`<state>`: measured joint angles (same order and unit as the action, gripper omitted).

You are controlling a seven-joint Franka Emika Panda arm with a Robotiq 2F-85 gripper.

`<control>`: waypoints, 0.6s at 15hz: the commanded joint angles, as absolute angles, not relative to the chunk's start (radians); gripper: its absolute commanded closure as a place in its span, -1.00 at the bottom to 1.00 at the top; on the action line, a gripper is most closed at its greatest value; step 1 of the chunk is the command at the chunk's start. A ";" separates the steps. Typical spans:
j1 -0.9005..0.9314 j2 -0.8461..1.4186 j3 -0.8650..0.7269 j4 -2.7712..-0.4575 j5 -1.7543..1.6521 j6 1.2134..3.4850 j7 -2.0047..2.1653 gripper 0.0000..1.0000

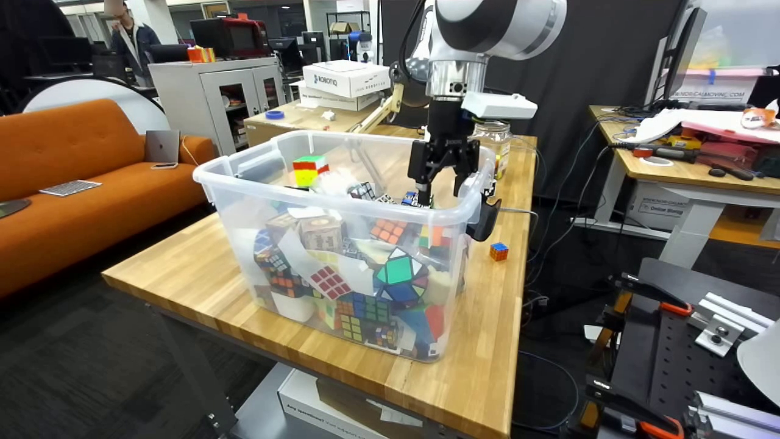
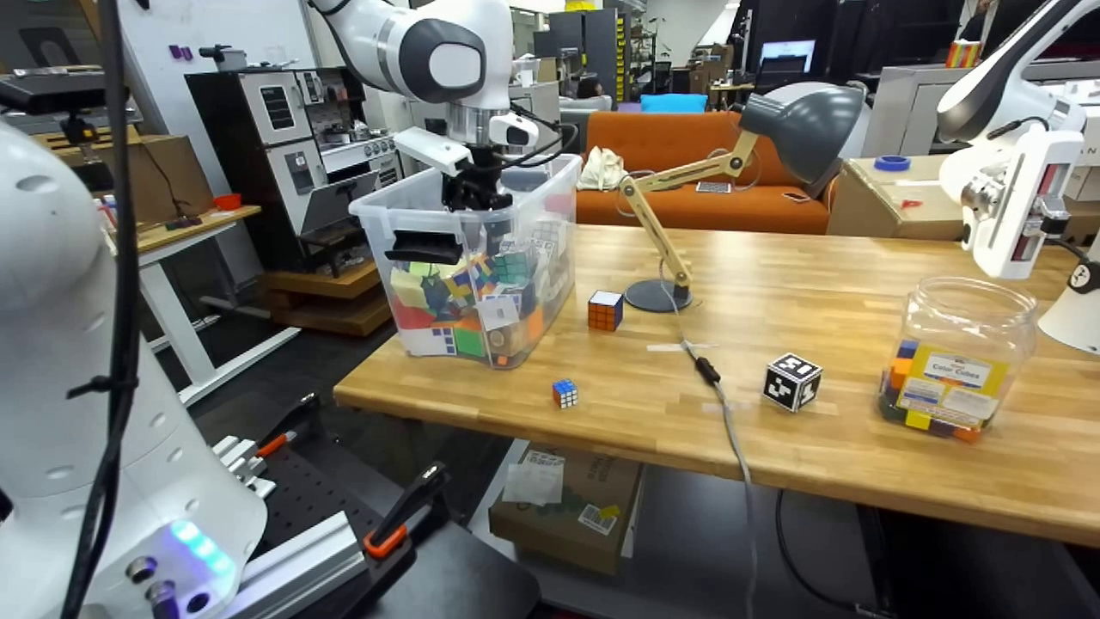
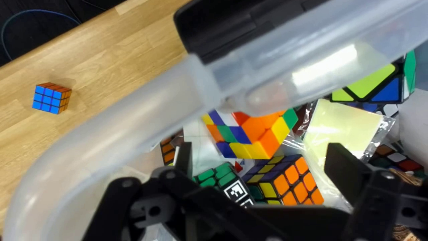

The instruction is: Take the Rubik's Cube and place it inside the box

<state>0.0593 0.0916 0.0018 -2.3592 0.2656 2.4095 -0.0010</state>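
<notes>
The box [image 1: 329, 200] is a large see-through tub on the wooden table, filled with several cubes and papers. Its rim also shows in the wrist view [image 3: 197, 90]. My gripper [image 1: 440, 190] is inside the box near one end wall. In the wrist view its fingers [image 3: 259, 154] are wide apart, with nothing held. Below them lie an orange-faced cube [image 3: 294, 182] and a green-faced cube with black-and-white tags [image 3: 217, 177]. Outside the box, a small blue-and-orange cube [image 2: 565, 394] sits near the table edge. A larger cube with a white top [image 2: 605, 315] stands near the lamp base.
A desk lamp [image 2: 657, 295] stands beside the box, its cord running across the table. A black-and-white tagged cube [image 2: 792, 382] and a clear jar of color cubes [image 2: 958, 378] stand farther along. A black handle [image 2: 423, 247] is on the box's end.
</notes>
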 commanded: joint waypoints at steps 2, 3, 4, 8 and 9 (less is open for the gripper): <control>0.035 0.065 0.011 -2.348 0.278 2.356 -0.029 -1.00; 0.034 0.052 0.011 -2.350 0.283 2.345 -0.036 -1.00; 0.034 0.043 0.011 -2.351 0.287 2.338 -0.041 -1.00; 0.030 -0.009 0.006 -2.359 0.301 2.314 -0.049 -1.00; 0.029 -0.036 0.004 -2.368 0.306 2.314 -0.051 -1.00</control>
